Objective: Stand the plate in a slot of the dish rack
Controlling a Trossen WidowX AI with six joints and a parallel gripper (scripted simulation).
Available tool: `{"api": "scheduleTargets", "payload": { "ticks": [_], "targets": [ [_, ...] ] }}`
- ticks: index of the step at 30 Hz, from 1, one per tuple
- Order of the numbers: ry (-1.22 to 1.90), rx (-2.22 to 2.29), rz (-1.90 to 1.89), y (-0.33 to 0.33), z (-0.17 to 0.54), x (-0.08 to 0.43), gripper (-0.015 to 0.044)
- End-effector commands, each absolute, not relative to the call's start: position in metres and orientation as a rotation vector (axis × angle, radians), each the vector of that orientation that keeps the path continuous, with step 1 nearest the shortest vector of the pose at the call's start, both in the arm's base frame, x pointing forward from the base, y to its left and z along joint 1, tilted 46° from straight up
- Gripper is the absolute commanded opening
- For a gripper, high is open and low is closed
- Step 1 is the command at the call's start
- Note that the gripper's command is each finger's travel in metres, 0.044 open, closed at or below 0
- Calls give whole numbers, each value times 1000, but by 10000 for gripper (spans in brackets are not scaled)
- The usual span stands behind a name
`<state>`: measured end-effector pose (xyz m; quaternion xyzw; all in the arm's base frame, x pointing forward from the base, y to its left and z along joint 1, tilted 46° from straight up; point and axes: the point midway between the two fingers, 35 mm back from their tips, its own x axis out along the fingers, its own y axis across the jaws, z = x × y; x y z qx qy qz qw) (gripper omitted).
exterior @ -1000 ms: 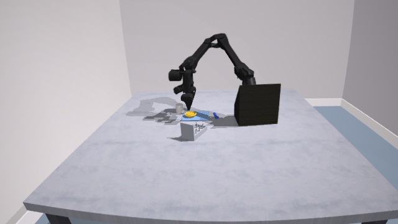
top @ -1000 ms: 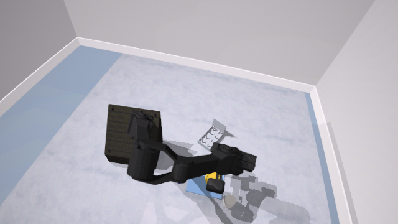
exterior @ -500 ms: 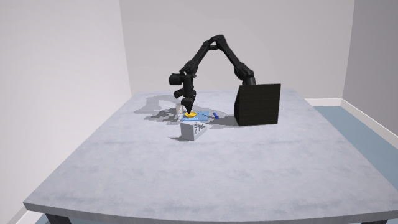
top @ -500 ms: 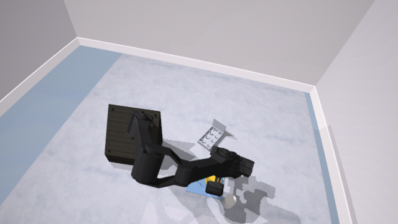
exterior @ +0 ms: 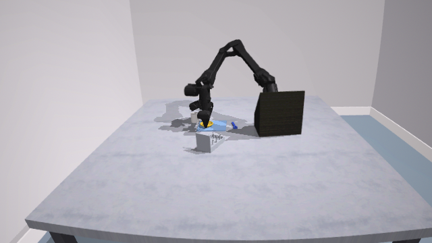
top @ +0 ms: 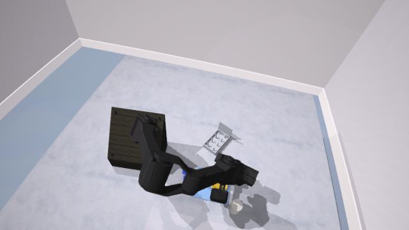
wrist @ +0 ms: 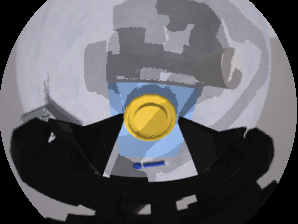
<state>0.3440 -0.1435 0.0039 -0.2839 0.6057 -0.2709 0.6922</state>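
Observation:
The yellow round plate (top: 215, 186) (exterior: 210, 124) (wrist: 150, 117) lies flat on the blue mat (top: 202, 193) (exterior: 221, 125) (wrist: 150, 150). My gripper (exterior: 206, 125) (wrist: 152, 117) is open and points down over the plate. In the wrist view its fingertips stand at the plate's left and right rims; whether they touch it I cannot tell. The grey dish rack (top: 217, 142) (exterior: 203, 142) stands beside the mat, with a tall panel at one end and rows of small prongs. In the wrist view the left finger partly hides the rack. Nothing stands in its slots.
A beige cup (top: 236, 206) (exterior: 194, 117) (wrist: 231, 69) stands just off the mat's edge. A small blue utensil (exterior: 234, 125) (wrist: 154, 164) lies on the other side of the mat. A large dark wooden box (top: 124, 144) (exterior: 281, 113) stands near the arm's base.

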Motion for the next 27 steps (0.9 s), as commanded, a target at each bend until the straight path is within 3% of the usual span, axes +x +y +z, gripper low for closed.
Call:
{"api": "scheduleTargets", "payload": {
  "ticks": [1,7,18,27],
  "targets": [
    [1358,-640,-595,-144,0,344,388],
    [1358,-640,-595,-144,0,344,388],
    [1358,-640,-595,-144,0,344,314],
    [1361,-628,-585,-115,21,349,78]
  ]
}}
